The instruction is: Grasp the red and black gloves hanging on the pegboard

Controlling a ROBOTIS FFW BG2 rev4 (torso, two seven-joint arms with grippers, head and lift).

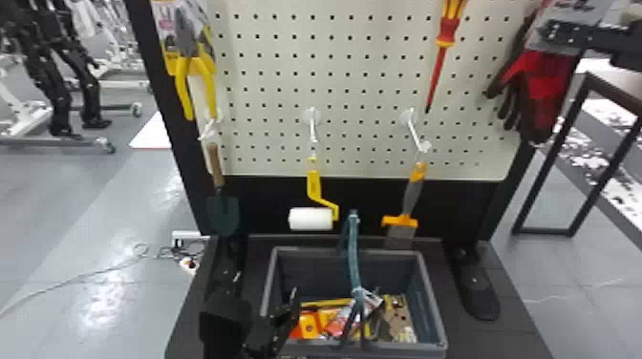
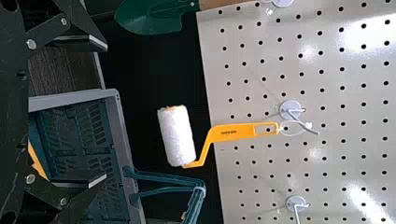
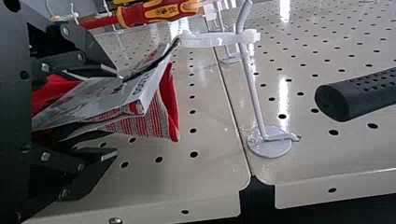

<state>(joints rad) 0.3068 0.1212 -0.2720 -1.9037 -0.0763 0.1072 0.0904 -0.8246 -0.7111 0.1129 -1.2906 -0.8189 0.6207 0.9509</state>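
Note:
The red and black gloves [image 1: 535,90] hang at the pegboard's upper right edge, fingers pointing down. My right gripper [image 1: 563,33] comes in from the right and is still partly open around their grey card header. In the right wrist view the gloves [image 3: 154,116] sit between the two fingers, beside their white hook [image 3: 247,70]. My left gripper [image 1: 272,329] rests low at the front, by the near left corner of the grey basket [image 1: 432,305]. Its fingers [image 2: 93,42] stand open with nothing between them.
The pegboard [image 1: 334,71] carries yellow pliers [image 1: 193,62], a red and yellow screwdriver [image 1: 442,47], a green trowel [image 1: 222,210], a paint roller [image 1: 310,218] and a scraper [image 1: 403,219]. The basket holds several tools. A black table frame [image 1: 592,143] stands on the right.

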